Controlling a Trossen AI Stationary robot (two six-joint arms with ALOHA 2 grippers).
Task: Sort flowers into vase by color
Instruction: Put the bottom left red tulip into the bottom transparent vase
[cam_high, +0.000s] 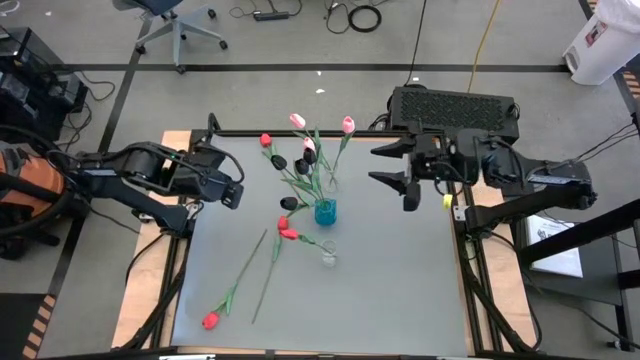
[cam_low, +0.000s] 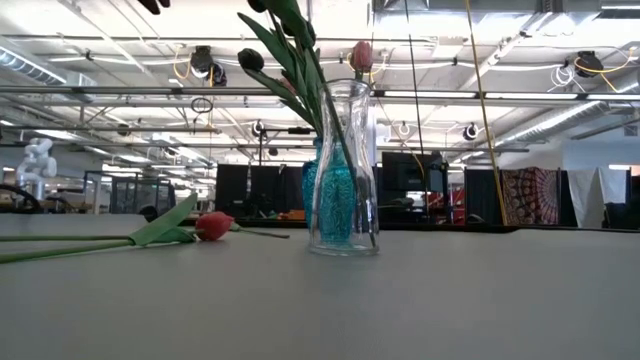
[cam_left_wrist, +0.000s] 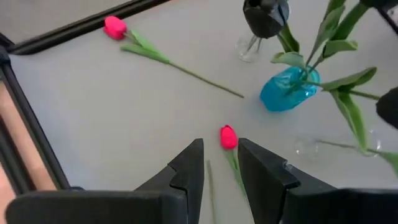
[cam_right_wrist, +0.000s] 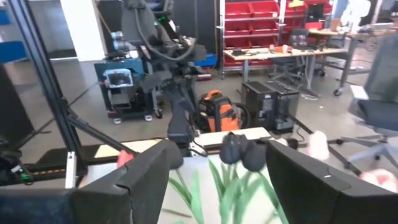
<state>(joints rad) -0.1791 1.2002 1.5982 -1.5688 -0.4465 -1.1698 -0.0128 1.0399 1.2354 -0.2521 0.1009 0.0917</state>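
Observation:
A blue vase (cam_high: 325, 212) stands mid-table and holds several tulips (cam_high: 310, 160) with black heads. A small clear vase (cam_high: 328, 256) stands just in front of it. One red tulip (cam_high: 210, 320) lies flat toward the near-left corner. Another tulip (cam_high: 268, 275) lies beside it, its red head (cam_high: 283, 222) close to the blue vase. My left gripper (cam_high: 236, 192) hovers open over the table's left side, and that red head (cam_left_wrist: 228, 137) shows beyond its fingertips. My right gripper (cam_high: 385, 166) hangs wide open, right of the bouquet.
Black frame rails edge the grey tabletop (cam_high: 400, 290). The right and near parts of the table are bare. A black box (cam_high: 455, 108) sits behind the right arm. In the low view the clear vase (cam_low: 345, 170) stands in front of the blue one, with a red tulip (cam_low: 212, 225) lying to its left.

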